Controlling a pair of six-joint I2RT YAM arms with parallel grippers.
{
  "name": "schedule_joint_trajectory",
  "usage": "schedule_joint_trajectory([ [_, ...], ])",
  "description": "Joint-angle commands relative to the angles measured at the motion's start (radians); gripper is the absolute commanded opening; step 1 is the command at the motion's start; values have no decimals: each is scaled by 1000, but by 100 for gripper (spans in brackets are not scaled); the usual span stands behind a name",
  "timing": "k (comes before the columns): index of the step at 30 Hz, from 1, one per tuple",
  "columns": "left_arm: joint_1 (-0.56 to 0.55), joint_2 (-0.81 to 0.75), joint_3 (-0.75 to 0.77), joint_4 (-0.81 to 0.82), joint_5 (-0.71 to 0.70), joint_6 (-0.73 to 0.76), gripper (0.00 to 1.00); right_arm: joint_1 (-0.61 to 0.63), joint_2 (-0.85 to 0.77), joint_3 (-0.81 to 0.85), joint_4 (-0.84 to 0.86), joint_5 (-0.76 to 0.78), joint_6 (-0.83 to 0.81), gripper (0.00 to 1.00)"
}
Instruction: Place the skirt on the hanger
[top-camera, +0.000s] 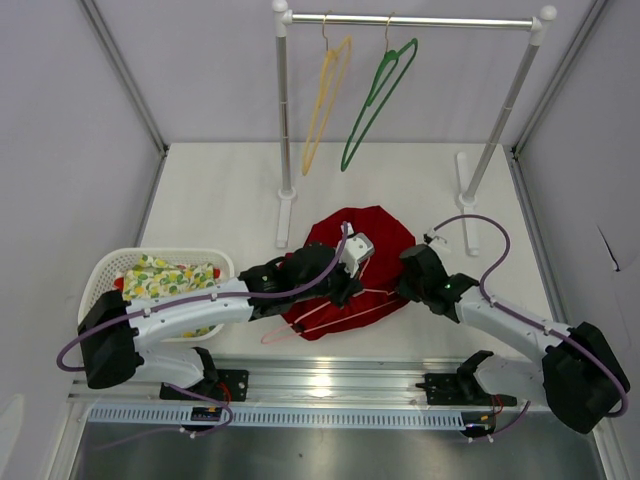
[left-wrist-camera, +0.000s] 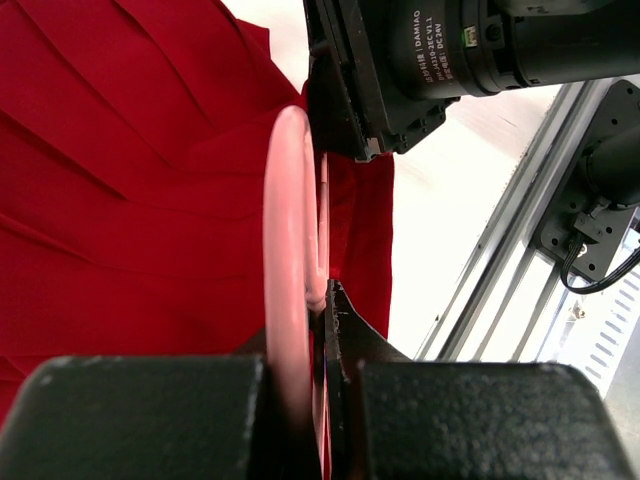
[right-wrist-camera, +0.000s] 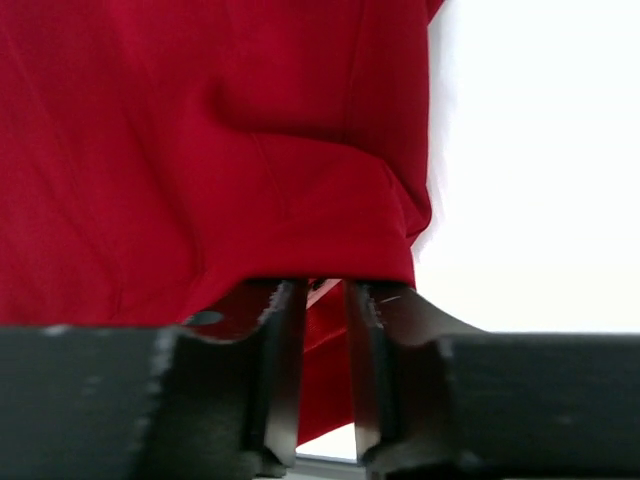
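Note:
The deep-red skirt (top-camera: 380, 235) lies spread on the table in the middle. The thin pale pink hanger (top-camera: 283, 333) lies across its near part, with one shoulder end sticking out on the table at the near left. My left gripper (top-camera: 345, 288) is over the skirt's middle. In the left wrist view it (left-wrist-camera: 325, 300) is shut on the pink hanger wire (left-wrist-camera: 290, 230), above the skirt (left-wrist-camera: 130, 200). My right gripper (top-camera: 403, 287) is at the skirt's right edge. In the right wrist view its jaws (right-wrist-camera: 325, 290) are nearly together, tips hidden under the skirt's (right-wrist-camera: 200, 150) folded hem.
A white basket (top-camera: 110, 265) holding a floral cloth (top-camera: 170, 278) stands at the left. A clothes rail (top-camera: 410, 20) at the back carries a yellow hanger (top-camera: 325, 100) and a green hanger (top-camera: 375, 100). A metal rail (top-camera: 330, 380) runs along the near edge.

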Motion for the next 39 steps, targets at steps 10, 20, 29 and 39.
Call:
schedule_joint_trajectory([
  [10, -7, -5, 65, -43, 34, 42, 0, 9, -44, 72, -48, 98, -26, 0],
  [20, -7, -35, 99, -66, 9, 50, 0, -2, -185, 101, -161, 138, -55, 0],
  [29, -7, -80, 130, -71, -50, 31, 0, -14, -274, 90, -187, 107, -57, 0],
  [39, -7, -147, 76, -31, -51, 30, 0, -53, -308, 52, -143, 35, -49, 0],
])
